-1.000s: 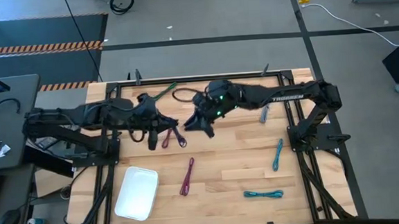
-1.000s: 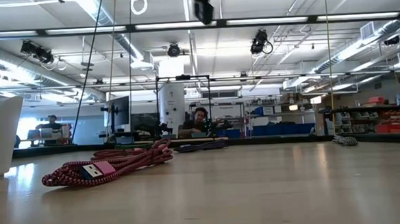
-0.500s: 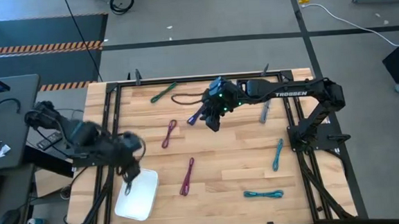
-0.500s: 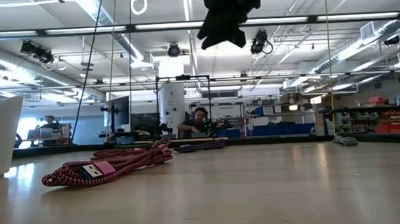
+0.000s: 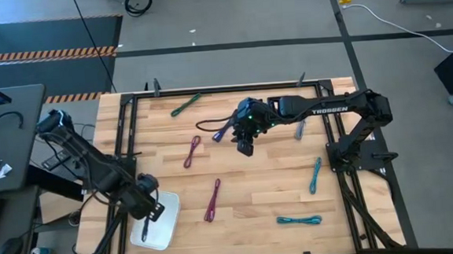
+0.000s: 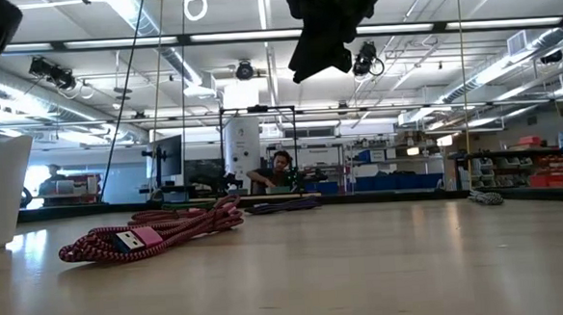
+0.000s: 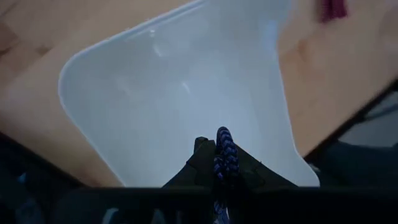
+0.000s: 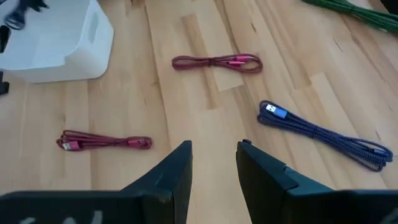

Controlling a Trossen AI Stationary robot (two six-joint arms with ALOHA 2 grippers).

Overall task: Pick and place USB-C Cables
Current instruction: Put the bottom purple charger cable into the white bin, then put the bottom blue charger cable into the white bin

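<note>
My left gripper (image 5: 148,217) hovers over the white tray (image 5: 166,231) near the table's near-left corner, shut on a dark blue braided USB-C cable (image 7: 224,152). My right gripper (image 5: 245,146) is open above the table's middle, touching nothing. In front of it a blue cable (image 8: 323,134) and two magenta cables (image 8: 216,62) (image 8: 106,142) lie flat on the wood. From above, the blue cable (image 5: 222,131) lies just left of the right gripper. The green (image 5: 186,105), grey (image 5: 299,128), light blue (image 5: 315,174) and teal (image 5: 298,219) cables also lie flat. My left gripper pinches a fold of the dark blue cable (image 7: 222,144) between its two fingers, coming from above and pointing down. The fold stands up between the fingertips in the left wrist view. The cable is lifted above the tray's floor (image 7: 186,93); the rest of it hangs below the gripper.
A black metal frame (image 5: 208,90) runs round the table. The tray (image 8: 50,37) stands left of and nearer than the two magenta cables (image 5: 192,151) (image 5: 213,200). In the low view one magenta cable (image 6: 150,232) lies in front. Bare wood lies between the cables.
My left gripper has swung from the table's far middle, beside the right gripper, toward the near-left corner and now hangs over the tray. My right gripper has shifted a little toward the right and near edges.
</note>
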